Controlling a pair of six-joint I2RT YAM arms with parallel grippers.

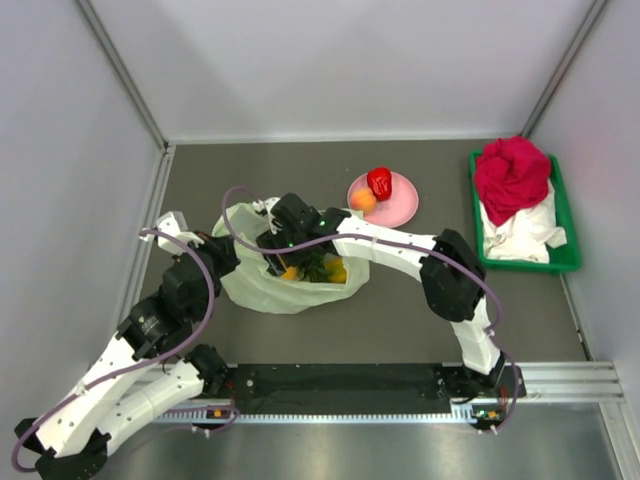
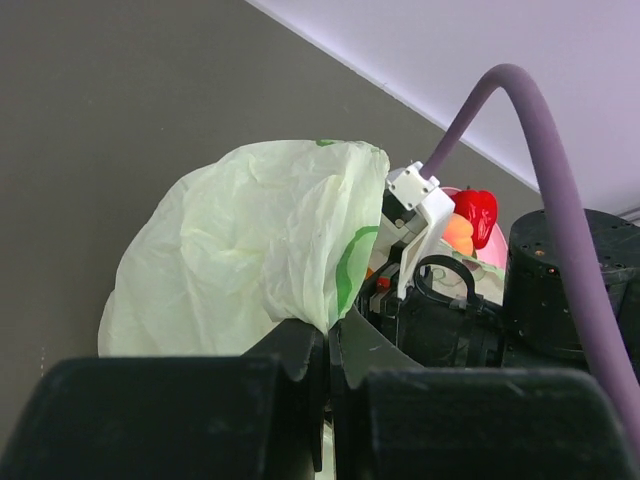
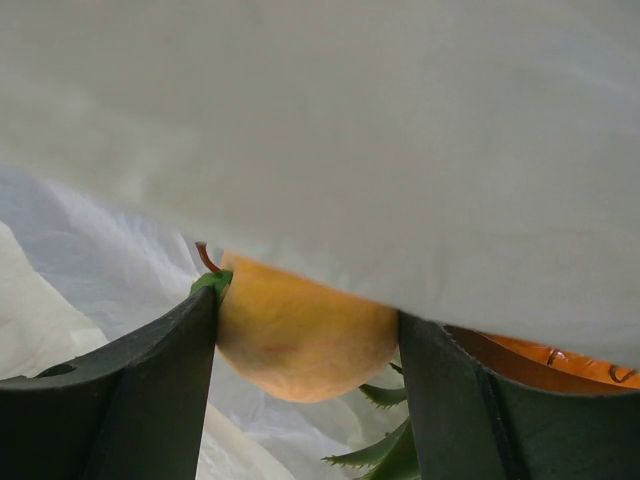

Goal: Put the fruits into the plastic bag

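1. Mango [image 3: 290, 350] is sitting crosswise in the right tool [image 3: 308, 312], its long axis running finger to finger and its stem end pointing at the finger on the left of the wrist view. The fingers are clamping it.
2. That tool is reaching inside the plastic bag [image 1: 262, 290], which is lying on the desk [image 1: 400, 310] with its long side running left to right.
3. One pineapple [image 3: 560, 355] is lying just beside the gripped mango, its green leaves poking out below.
4. Two fruits are waiting outside on the pink plate [image 1: 403, 212]: one red fruit [image 1: 379, 182] and one orange fruit [image 1: 363, 200], touching.
5. The left tool [image 2: 328, 350] is pinching the bag's edge, fingers closed on the film.
6. One green tray [image 1: 565, 262] is carrying one red cloth [image 1: 512, 175] and one white cloth [image 1: 530, 235].
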